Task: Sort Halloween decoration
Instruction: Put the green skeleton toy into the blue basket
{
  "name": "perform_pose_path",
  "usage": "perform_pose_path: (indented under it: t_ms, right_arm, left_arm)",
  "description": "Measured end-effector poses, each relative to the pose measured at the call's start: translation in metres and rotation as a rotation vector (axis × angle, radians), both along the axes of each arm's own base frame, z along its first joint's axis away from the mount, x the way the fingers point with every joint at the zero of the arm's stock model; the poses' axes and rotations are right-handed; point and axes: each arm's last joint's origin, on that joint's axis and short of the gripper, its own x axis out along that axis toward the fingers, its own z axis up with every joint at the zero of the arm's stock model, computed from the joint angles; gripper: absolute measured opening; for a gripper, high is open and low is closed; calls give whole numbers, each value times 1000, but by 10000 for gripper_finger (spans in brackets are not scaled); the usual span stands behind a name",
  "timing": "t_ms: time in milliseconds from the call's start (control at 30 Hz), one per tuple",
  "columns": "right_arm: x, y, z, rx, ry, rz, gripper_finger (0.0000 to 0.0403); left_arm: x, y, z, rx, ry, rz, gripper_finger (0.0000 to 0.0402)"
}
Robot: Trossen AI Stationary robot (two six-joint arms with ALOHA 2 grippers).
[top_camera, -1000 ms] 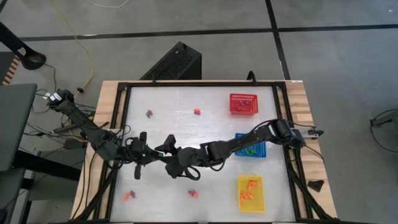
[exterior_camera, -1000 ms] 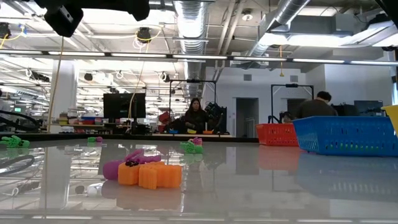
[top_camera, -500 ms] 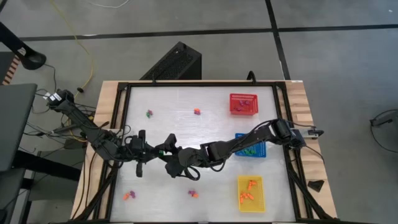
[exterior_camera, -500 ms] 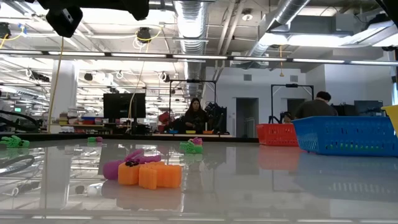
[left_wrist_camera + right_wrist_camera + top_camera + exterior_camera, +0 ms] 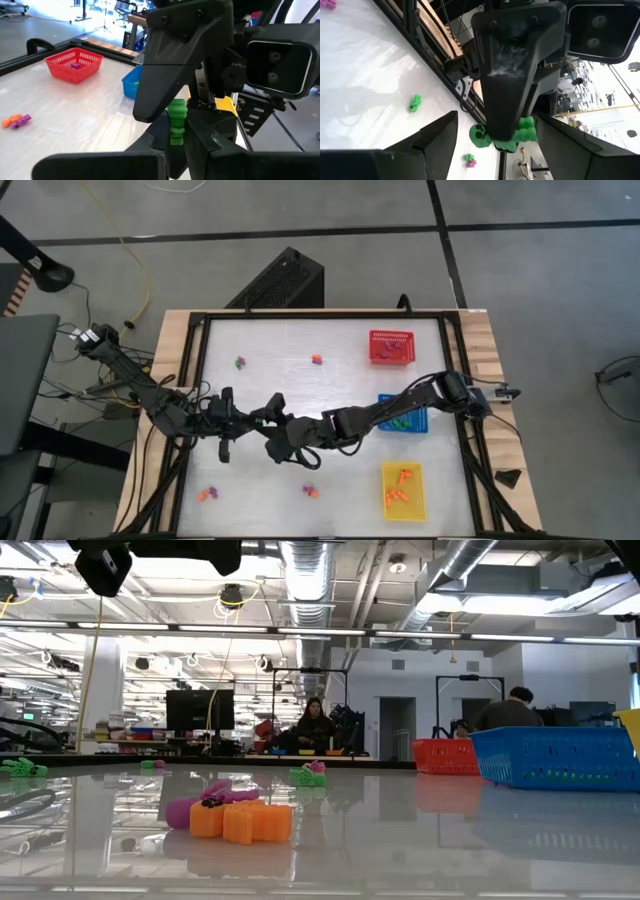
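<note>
Claws meet mid-surface: left claw (image 5: 172, 145) pinched shut on green trinket (image 5: 176, 121), right claw (image 5: 492, 145) wide open around it, w/o gripping.

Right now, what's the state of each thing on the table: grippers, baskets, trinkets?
left gripper: shut on green trinket.
right gripper: open, one finger on either side of that trinket.
green trinket: held in the air.
red basket: upright, purple pieces inside.
blue basket: upright, green pieces inside.
yellow basket: upright, orange pieces inside.
loose trinkets: several small clusters lying outside the baskets.
</note>
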Motion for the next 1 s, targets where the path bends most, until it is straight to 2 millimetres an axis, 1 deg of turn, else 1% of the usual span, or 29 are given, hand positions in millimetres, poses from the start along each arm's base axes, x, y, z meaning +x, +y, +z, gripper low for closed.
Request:
perform_pose_path:
  t_ms: [633, 800, 1000]
  right_arm:
    - [0, 0, 1, -2, -5, 1, 287]
    - [0, 0, 1, -6, -7, 0, 263]
    - [0, 0, 1, -7, -7, -1, 210]
  left_arm:
    - [0, 1, -2, -17, 14, 16, 19]
    - [0, 1, -2, -16, 13, 20, 19]
    - [0, 1, -2, -15, 12, 23, 19]
